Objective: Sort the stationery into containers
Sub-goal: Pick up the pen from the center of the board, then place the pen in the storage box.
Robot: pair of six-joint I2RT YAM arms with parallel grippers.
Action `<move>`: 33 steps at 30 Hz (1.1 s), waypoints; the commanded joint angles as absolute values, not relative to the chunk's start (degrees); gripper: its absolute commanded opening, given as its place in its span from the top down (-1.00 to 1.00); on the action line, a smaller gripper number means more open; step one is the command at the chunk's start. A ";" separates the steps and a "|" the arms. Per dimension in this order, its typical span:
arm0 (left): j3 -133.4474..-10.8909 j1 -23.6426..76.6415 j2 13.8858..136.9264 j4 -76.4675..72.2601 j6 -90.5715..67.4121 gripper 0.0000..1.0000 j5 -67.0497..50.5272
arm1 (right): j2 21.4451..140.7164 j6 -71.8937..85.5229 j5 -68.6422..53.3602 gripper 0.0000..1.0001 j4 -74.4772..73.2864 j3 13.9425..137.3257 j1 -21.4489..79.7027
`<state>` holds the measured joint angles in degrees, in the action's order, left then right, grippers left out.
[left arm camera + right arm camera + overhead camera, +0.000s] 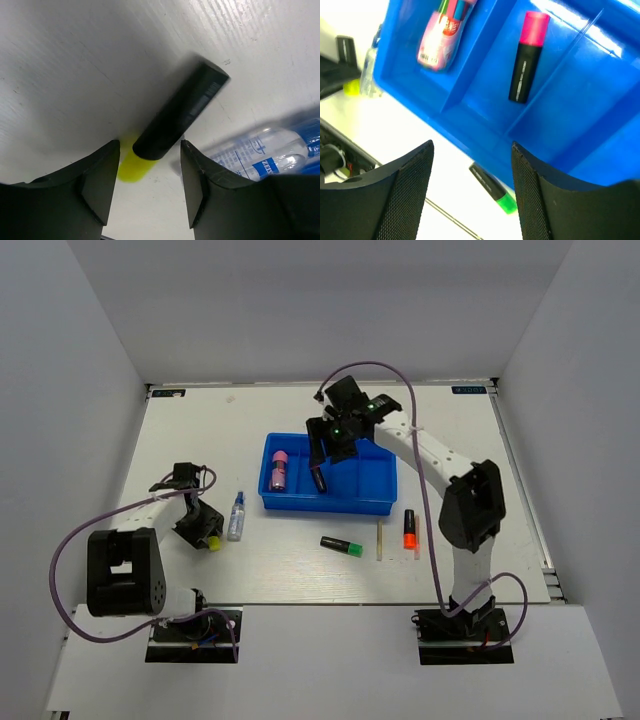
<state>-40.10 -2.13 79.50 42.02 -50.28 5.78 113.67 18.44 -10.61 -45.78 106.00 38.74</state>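
Highlighters sit partly in the blue tray (380,502) and partly on the table. A pink highlighter (527,57) lies in one compartment, next to the leftmost one, which holds a pink packet (279,471). The right gripper (472,170) hangs over the tray at centre frame, jaws wide and holding nothing. Below the tray lie a green highlighter (342,545), a pale stick (380,538) and an orange highlighter (409,530). At lower left, the left gripper (150,165) has its jaws apart on either side of a yellow highlighter (175,117), with a clear bottle (260,150) beside it.
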 commanded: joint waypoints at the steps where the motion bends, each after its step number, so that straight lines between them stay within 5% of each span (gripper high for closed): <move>1: -40.86 -1.76 81.38 42.19 -50.01 -0.26 8.17 | 107.42 15.74 -11.43 -0.32 -42.37 101.79 38.67; 5: -41.40 -1.58 83.32 43.06 -49.31 -0.22 9.58 | 103.81 14.51 -12.30 -0.35 -42.28 98.79 38.23; 10: -41.66 -1.58 84.99 43.77 -48.61 0.54 10.63 | 100.20 13.71 -13.62 -0.35 -42.10 95.72 37.71; 15: -42.10 -1.23 84.30 44.21 -47.55 0.99 10.02 | 95.64 12.22 -13.80 -0.35 -41.48 92.20 37.00; 17: -42.62 -1.23 83.41 45.52 -46.15 0.99 10.11 | 94.13 9.41 -14.15 -0.35 -41.66 90.79 36.65; 19: -44.20 -0.36 80.60 46.40 -44.65 0.99 10.98 | 91.85 4.86 -13.97 -0.81 -42.89 89.66 36.30; 22: -48.85 3.24 76.21 49.56 -42.28 0.99 12.91 | 87.22 -2.17 -15.29 -0.81 -43.33 86.94 36.12; 23: -49.74 4.56 75.33 51.22 -41.84 0.99 13.18 | 85.97 -2.89 -15.55 -0.70 -41.50 84.14 36.12; 24: -51.57 6.22 72.80 51.59 -40.53 0.99 13.88 | 83.26 -4.21 -15.73 -0.10 -39.14 81.15 35.60; 25: -53.68 8.15 72.08 53.16 -40.43 0.99 15.28 | 80.80 -4.04 -13.99 0.99 -38.33 79.64 35.60; 26: -54.75 9.13 70.77 54.22 -40.26 0.99 16.42 | 78.94 -4.13 -13.80 1.00 -36.84 76.50 35.42; 29: -58.97 13.53 69.09 54.32 -39.56 0.99 16.27 | 76.73 -5.18 -12.05 1.00 -37.18 73.93 35.25; 30: -60.63 14.58 69.34 52.84 -39.38 0.99 15.74 | 76.47 -5.36 -11.61 0.77 -37.44 73.31 35.07; 32: -63.27 18.45 71.09 50.99 -37.37 0.99 11.55 | 75.50 -6.67 -9.14 -0.21 -38.14 70.42 34.63; 33: -65.20 20.46 73.28 48.02 -36.66 0.99 10.47 | 75.15 -7.03 -8.10 -0.22 -38.14 69.53 34.54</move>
